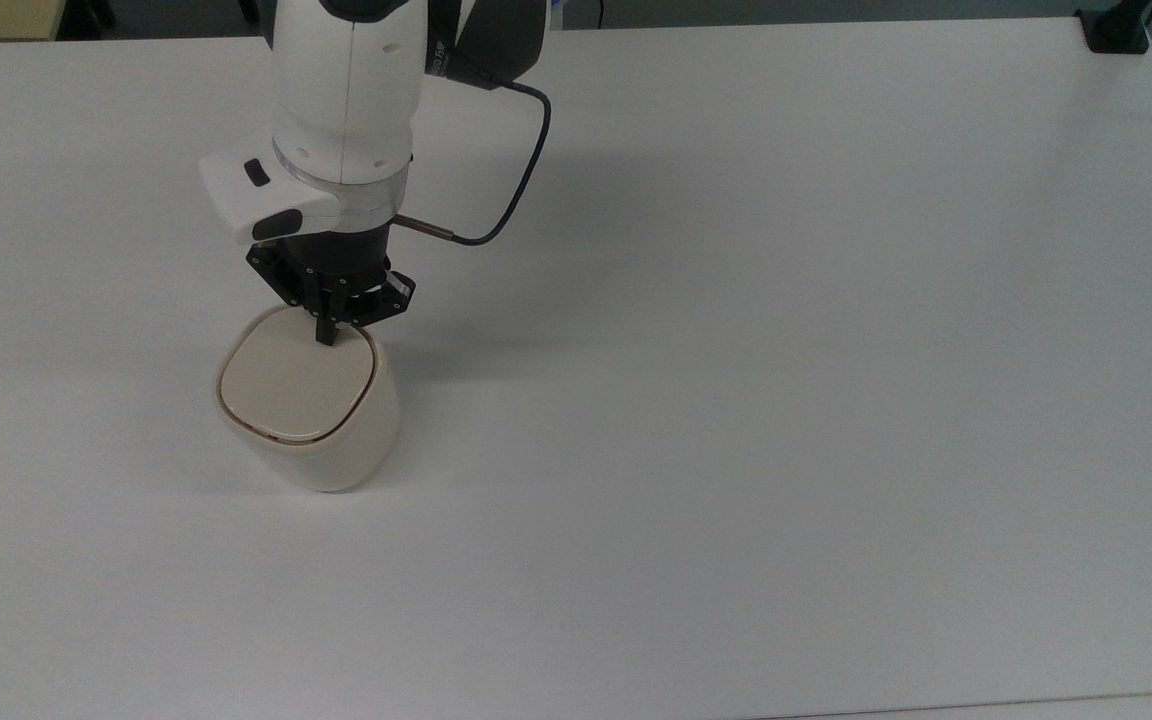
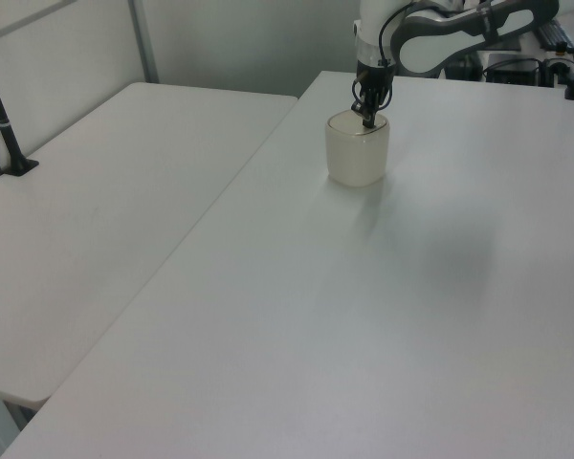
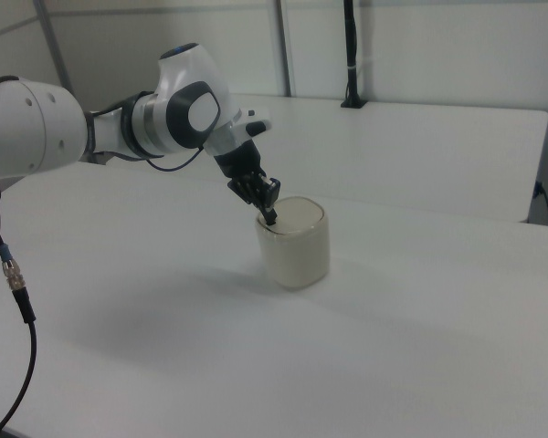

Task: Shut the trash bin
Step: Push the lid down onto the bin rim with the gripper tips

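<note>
The bin point(image 1: 308, 420) stands on the table point(image 1: 786, 350), toward the top view's left. The gripper point(image 1: 326, 338) sits on the bin's lid point(image 1: 291, 390), at its far edge.

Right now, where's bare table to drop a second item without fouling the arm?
Nearly all of the white table is bare: everything to the top view's right of the trash bin, out to the black clamp at the far corner, plus the whole near strip. Crowded only around the bin, where the hand sits on its lid.
</note>
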Controlling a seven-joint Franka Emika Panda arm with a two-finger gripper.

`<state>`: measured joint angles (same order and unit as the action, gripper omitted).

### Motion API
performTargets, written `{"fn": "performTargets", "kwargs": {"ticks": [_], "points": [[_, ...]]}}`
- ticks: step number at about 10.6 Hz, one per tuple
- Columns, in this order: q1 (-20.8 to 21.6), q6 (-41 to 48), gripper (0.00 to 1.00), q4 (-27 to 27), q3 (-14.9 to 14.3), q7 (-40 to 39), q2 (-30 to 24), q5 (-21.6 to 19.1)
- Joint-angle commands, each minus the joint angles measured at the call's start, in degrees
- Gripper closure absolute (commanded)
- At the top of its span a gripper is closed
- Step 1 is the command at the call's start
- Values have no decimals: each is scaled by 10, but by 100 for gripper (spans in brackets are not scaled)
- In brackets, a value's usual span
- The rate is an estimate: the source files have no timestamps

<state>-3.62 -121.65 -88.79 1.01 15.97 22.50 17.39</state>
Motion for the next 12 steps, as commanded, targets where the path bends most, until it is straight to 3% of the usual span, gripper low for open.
{"fn": "performTargets", "kwargs": {"ticks": [1,7,9,12], "points": [[4,8,100,-5,-2,-8,2,11],[10,11,99,0,-2,-9,14,4],[14,16,98,0,0,-7,-22,-2],[44,72,96,1,0,-20,-89,-54]]}}
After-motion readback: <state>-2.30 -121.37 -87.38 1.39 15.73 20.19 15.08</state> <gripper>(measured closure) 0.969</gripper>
